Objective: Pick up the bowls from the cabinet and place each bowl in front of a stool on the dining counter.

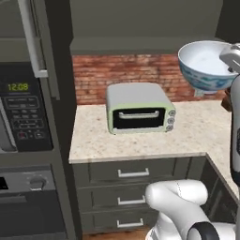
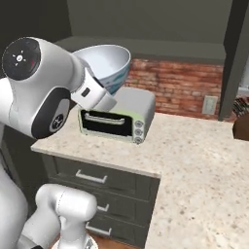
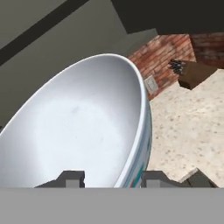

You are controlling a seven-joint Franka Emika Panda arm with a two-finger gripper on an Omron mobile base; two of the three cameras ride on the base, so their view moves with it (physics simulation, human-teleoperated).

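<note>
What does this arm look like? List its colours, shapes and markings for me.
The arm has glossy white rounded shells with dark grey bands at the joints. One joint ends in a round black cap with small light marks and a red dot. The fingers are small, dark grey and blocky.

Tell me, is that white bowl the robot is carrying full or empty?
Empty. The hand view looks straight into the bowl, and its white inside is bare; the gripper pinches its rim, one fingertip inside, one outside.
</note>
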